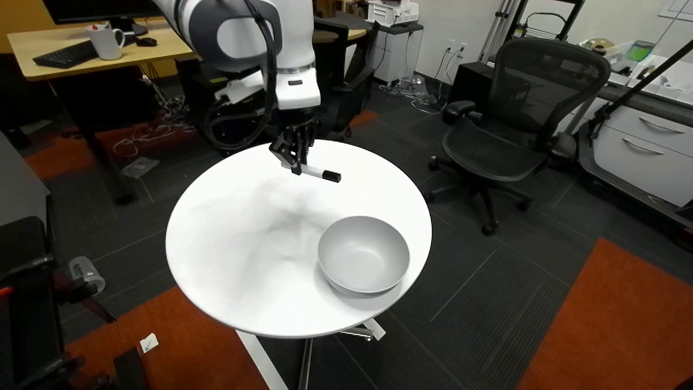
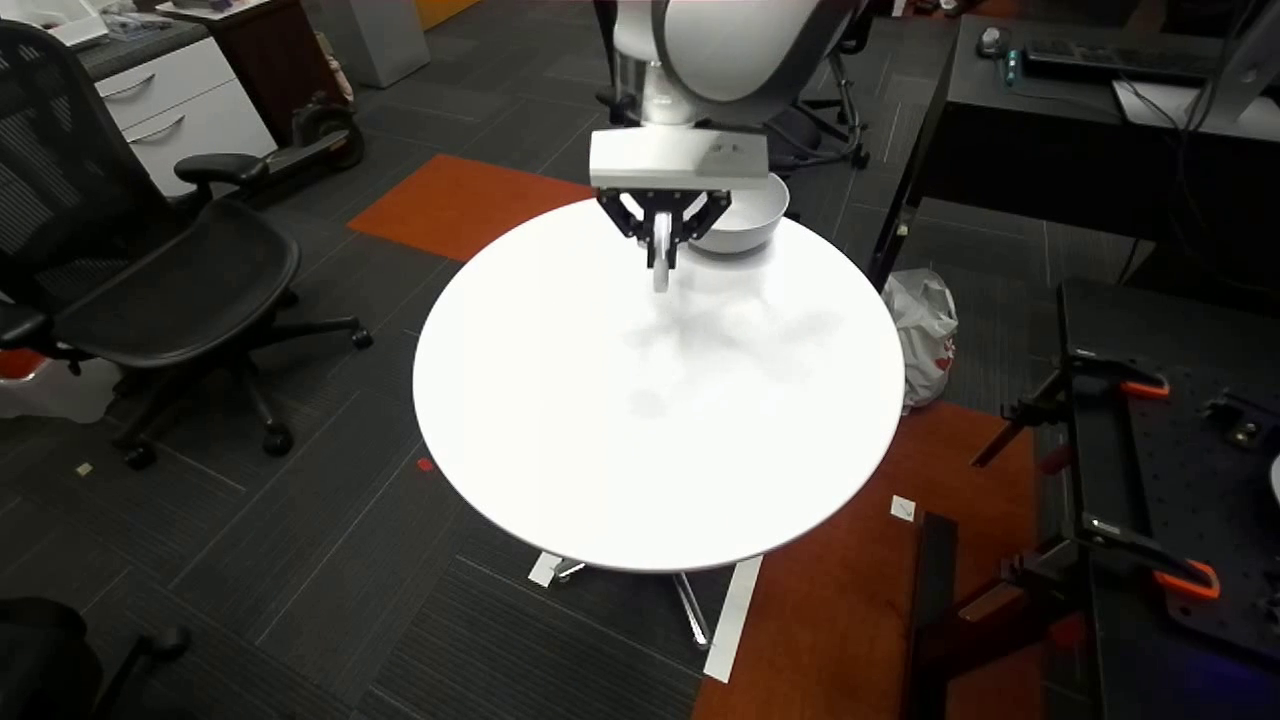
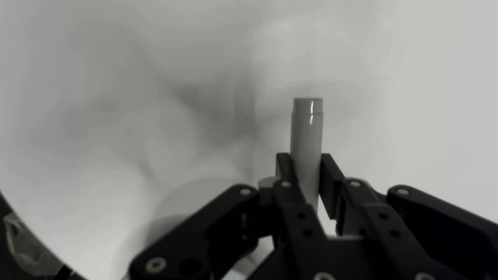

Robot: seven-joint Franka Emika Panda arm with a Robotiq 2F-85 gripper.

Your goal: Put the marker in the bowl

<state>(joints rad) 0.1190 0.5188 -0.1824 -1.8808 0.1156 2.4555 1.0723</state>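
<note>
The marker (image 1: pixel 313 170) has a white body and a black cap end. My gripper (image 1: pixel 296 164) is shut on the white body and holds the marker above the table, nearly level with the black end tipped slightly down. The marker also shows between the fingers in an exterior view (image 2: pixel 661 275) and in the wrist view (image 3: pixel 307 132), where the black end is hidden. The light grey bowl (image 1: pixel 363 260) stands upright and empty near the table edge, apart from the gripper. In an exterior view the bowl (image 2: pixel 752 215) is partly hidden behind the gripper (image 2: pixel 661 257).
The round white table (image 1: pixel 233 244) carries the bowl. A black office chair (image 1: pixel 509 124) stands beside the table. A desk (image 1: pixel 48 40) with a mug is behind the arm. A plastic bag (image 2: pixel 922 335) lies beside the table. A black workbench (image 2: pixel 1130 480) with clamps stands nearby.
</note>
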